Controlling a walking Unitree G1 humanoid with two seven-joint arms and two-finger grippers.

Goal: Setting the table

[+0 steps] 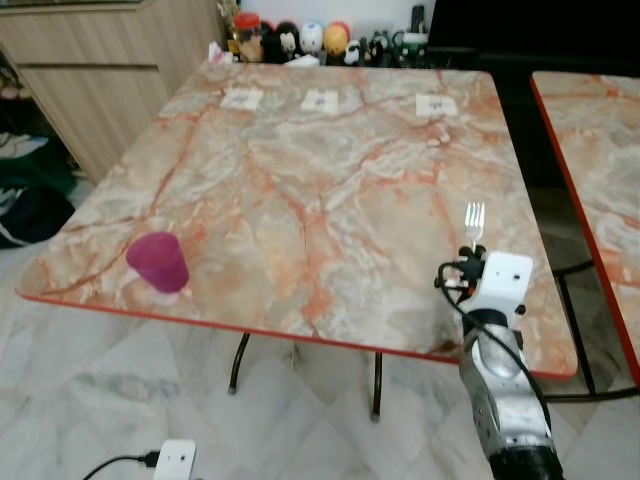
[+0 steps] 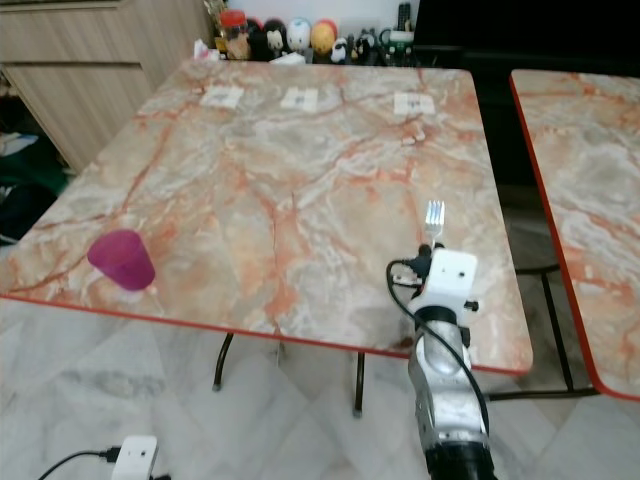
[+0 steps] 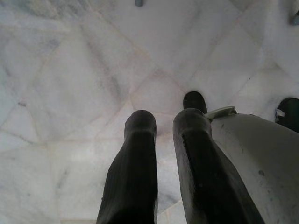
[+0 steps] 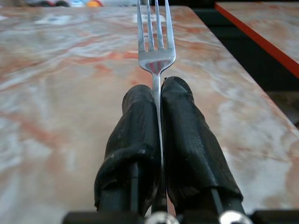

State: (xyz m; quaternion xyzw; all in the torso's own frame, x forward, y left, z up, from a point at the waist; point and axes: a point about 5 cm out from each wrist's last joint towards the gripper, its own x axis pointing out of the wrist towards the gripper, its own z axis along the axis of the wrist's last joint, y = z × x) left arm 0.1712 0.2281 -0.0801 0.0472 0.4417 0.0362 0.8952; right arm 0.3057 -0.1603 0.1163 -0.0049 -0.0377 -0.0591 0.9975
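Right wrist view has the fork [image 4: 156,46] pinched by its handle between the right tool's [image 4: 158,100] two black fingers, tines pointing out ahead, probably so it can be laid flat without a regrip. It hangs over the bench [image 1: 330,190] near the front right corner, not yet set down. A purple cup [image 1: 158,262] stands near the front left corner. The left tool [image 3: 163,135] hangs idle over the floor [image 3: 70,84], fingers slightly apart and empty.

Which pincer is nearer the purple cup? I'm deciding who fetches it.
Left, probably: the left pincer hangs low over the floor on the purple cup's side; the right pincer holds a fork across the table.
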